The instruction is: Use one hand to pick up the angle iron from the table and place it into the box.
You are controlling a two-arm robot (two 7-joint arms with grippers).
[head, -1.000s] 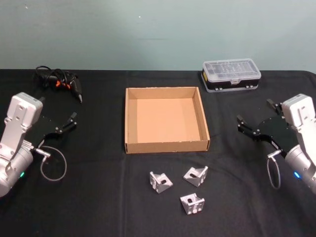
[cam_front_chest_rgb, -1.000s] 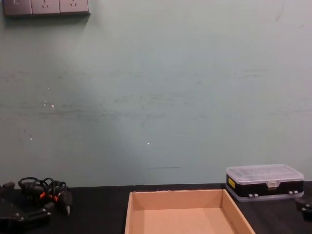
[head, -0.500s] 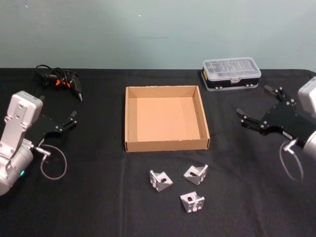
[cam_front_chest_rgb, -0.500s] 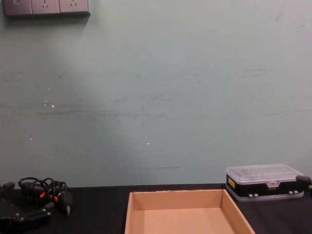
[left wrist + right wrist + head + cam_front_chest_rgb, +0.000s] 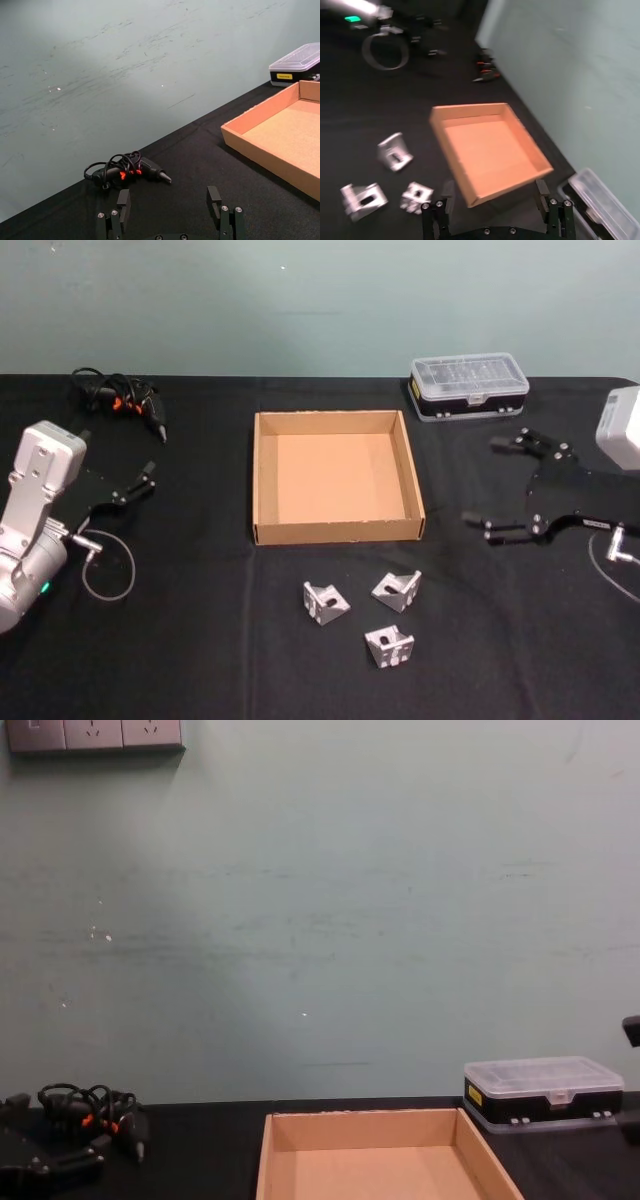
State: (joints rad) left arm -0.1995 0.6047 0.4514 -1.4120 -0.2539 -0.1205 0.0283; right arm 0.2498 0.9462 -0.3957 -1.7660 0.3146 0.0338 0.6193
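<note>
Cardboard, plain brown and matte, makes up the shallow square box that we see in the head view, open-topped on the flat black table. Three angle irons lie just in front of it, small silvery folded brackets with slotted faces: the left iron, the right iron and the near iron, close together and clear of the box. The right gripper hangs to the right of the box, its black jointed fingers spread wide and holding nothing. The left gripper sits parked near the table's left edge, fingers likewise apart and empty. A case with a clear lid and black base stands behind the box to the right, and a tangled cable bundle lies far left. From the left wrist we see that gripper's fingers apart above bare table, the bundle beyond them, and a yellow label on the case, its writing too small to read. From the right wrist, the box's corner shows between the spread fingers, with the angle irons on the table beside it. From the chest we see the box's inner walls, the case and wall sockets.
</note>
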